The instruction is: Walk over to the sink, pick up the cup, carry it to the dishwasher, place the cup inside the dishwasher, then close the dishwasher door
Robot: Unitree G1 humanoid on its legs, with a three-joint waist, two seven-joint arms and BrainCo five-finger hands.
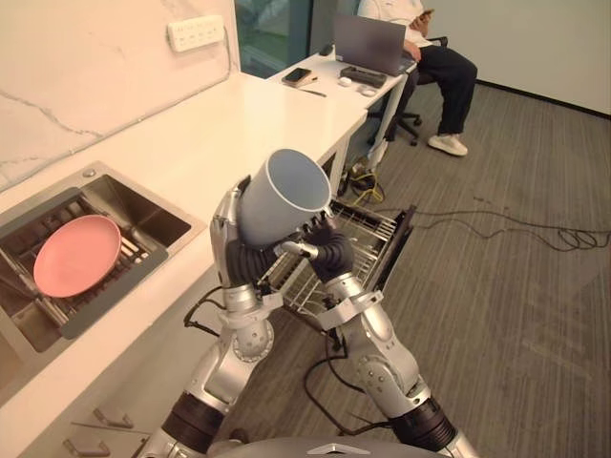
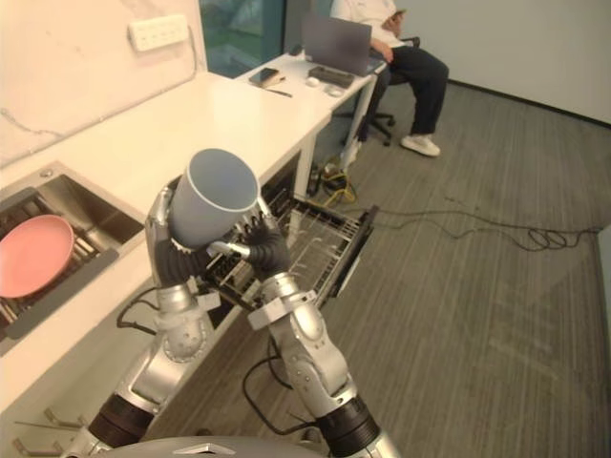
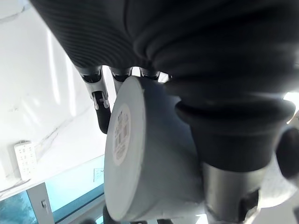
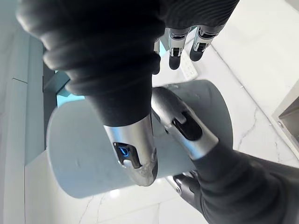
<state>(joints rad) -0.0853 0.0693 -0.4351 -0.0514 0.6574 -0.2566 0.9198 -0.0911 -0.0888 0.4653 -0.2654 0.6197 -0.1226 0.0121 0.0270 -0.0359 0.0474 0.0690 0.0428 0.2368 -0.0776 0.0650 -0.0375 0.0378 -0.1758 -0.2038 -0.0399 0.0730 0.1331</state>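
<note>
Left eye view: how many cups?
One cup (image 1: 286,196), left hand (image 1: 227,234) and right hand (image 1: 329,250) both curled round it, near the open dishwasher (image 1: 372,234); one plate (image 1: 76,253) in the sink (image 1: 153,215).
Left wrist view?
A label (image 3: 122,134) on its base.

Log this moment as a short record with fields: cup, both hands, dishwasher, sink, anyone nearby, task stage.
cup: grey-blue, lifted and tilted, mouth towards the head camera, empty
left hand: curled round the cup's side
right hand: gripping the cup from the opposite side
dishwasher: door open, rack pulled out, looks empty
sink: pink plate lying inside
person: seated at the far desk by a laptop
task stage: cup picked up, not yet in the dishwasher
</note>
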